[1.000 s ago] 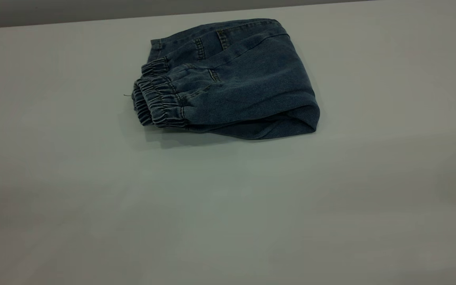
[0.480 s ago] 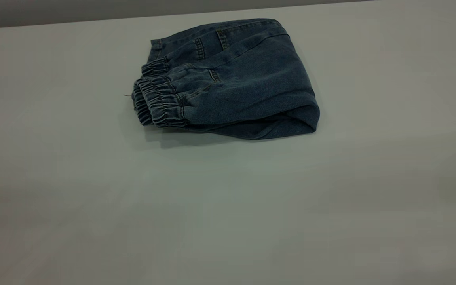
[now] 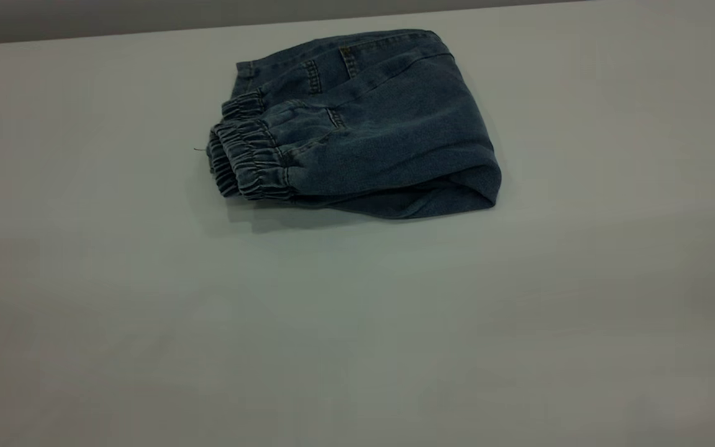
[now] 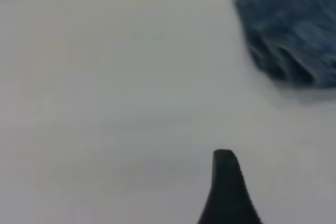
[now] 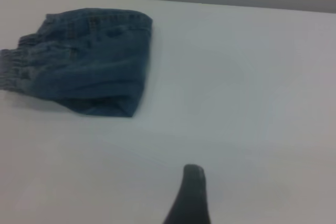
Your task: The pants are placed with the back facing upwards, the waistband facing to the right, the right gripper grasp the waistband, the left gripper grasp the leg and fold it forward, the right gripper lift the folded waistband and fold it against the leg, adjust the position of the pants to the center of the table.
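Observation:
The blue denim pants (image 3: 364,124) lie folded into a compact bundle on the far half of the table (image 3: 357,329). The gathered waistband (image 3: 247,162) is on top at the bundle's left end, and the fold is at the right end. The printed leg is hidden inside the fold. Neither arm appears in the exterior view. In the left wrist view one black finger (image 4: 227,187) hangs over bare table, with the pants (image 4: 294,30) well away. In the right wrist view one finger (image 5: 191,195) is likewise over bare table, far from the pants (image 5: 86,59). Nothing touches either finger.
The table's far edge (image 3: 146,32) runs just behind the pants, with a dark wall beyond it. Wide bare tabletop stretches in front of the bundle and to both sides.

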